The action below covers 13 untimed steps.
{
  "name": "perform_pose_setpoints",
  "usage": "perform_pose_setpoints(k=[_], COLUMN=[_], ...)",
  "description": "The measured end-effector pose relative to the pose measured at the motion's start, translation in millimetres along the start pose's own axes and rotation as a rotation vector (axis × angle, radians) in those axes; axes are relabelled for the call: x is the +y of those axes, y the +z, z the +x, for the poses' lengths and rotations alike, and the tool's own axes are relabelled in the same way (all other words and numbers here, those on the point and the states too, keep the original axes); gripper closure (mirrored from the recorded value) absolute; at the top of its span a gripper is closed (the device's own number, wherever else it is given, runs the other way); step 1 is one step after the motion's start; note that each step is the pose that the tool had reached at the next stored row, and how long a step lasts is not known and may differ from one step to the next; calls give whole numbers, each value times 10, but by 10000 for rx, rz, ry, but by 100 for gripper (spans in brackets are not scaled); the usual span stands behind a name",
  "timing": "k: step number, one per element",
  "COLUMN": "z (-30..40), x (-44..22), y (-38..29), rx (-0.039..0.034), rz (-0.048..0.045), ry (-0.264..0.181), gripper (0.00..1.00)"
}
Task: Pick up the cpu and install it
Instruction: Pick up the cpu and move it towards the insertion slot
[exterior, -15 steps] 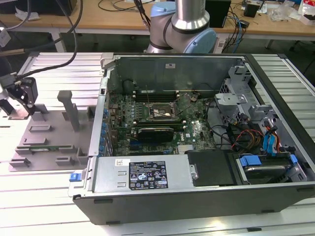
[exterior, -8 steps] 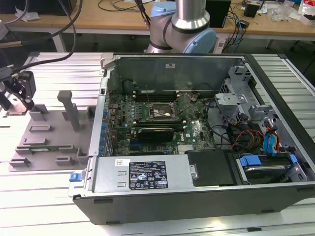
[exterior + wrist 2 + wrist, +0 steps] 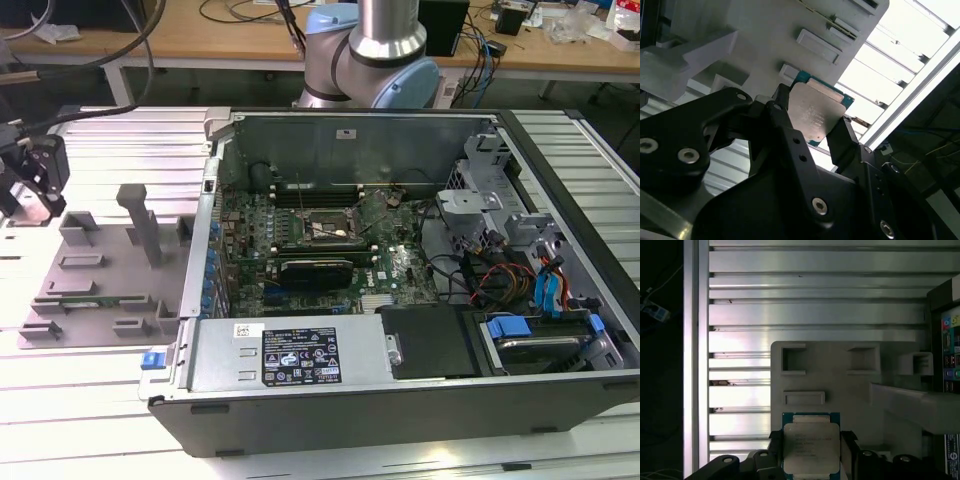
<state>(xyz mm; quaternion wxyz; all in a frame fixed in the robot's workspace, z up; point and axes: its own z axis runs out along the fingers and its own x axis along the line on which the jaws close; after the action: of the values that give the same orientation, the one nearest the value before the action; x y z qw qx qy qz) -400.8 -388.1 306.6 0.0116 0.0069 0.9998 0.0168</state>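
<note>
The gripper (image 3: 32, 198) hangs at the edge of the grey fixture plate (image 3: 100, 255) that lies farthest from the open computer case (image 3: 400, 400). In both wrist views its jaws are closed part-way onto the cpu (image 3: 811, 447), one dark finger (image 3: 849, 452) pressed against each of two opposite sides of the chip. The silvery metal top faces the cameras, and a thin rim of green board shows around it. In the second wrist view the cpu (image 3: 815, 112) sits between the fingers (image 3: 842, 140) with the plate's raised blocks and pockets behind it. The chip's underside has come clear of the plate. The plate rests on a slatted aluminium table (image 3: 815, 285), and a long thin green stick (image 3: 92, 298) lies in one of its slots, apart from the gripper. The case stands just beside the plate, on the exterior view's right of it, with its side panel off. The dark square socket (image 3: 330, 228) sits on the board inside it, well apart from the plate. The arm's base joints (image 3: 385, 40) rise behind the case, on the far side from the plate.
</note>
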Motion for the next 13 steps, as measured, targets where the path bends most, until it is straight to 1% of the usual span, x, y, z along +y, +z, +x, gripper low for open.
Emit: perform_pose_setpoints(k=[6, 7, 8, 12, 13], z=[-1, -2, -3, -5, -7], x=[5, 7, 13, 29, 34], y=[-57, -86, -139, -260, -303], rx=[2, 2, 2, 1, 2], rz=[1, 1, 1, 1, 1], ry=[0, 0, 1, 0, 0], gripper=[45, 45, 45, 45, 45])
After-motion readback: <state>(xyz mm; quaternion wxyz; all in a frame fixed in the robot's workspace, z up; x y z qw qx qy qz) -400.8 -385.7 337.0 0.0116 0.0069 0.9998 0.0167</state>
